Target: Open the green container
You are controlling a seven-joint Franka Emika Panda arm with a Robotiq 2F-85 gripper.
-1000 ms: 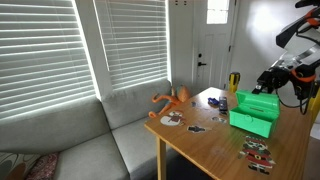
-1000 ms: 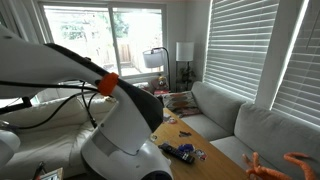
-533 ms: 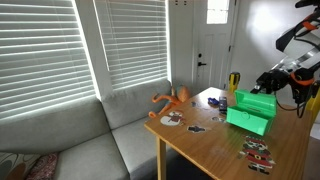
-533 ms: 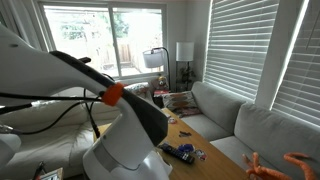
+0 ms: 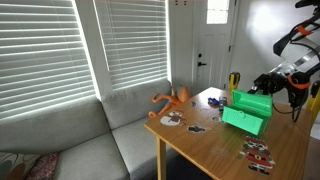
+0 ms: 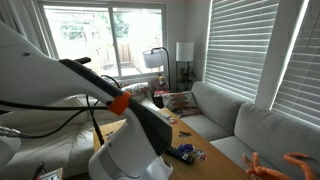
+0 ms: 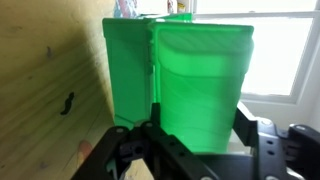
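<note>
Raising the lid [image 5: 252,100] gently, keep the green container [image 5: 246,116] down on the bench [image 5: 200,152]; your claw [image 5: 268,84] sits at its top edge, though whether it pinches cannot be told.

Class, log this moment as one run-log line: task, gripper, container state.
task: open green container | gripper: at its top edge, grip unclear | container: on table, looks tilted | opened: yes

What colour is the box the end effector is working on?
Bright green box; it shows best in the wrist view.
</note>
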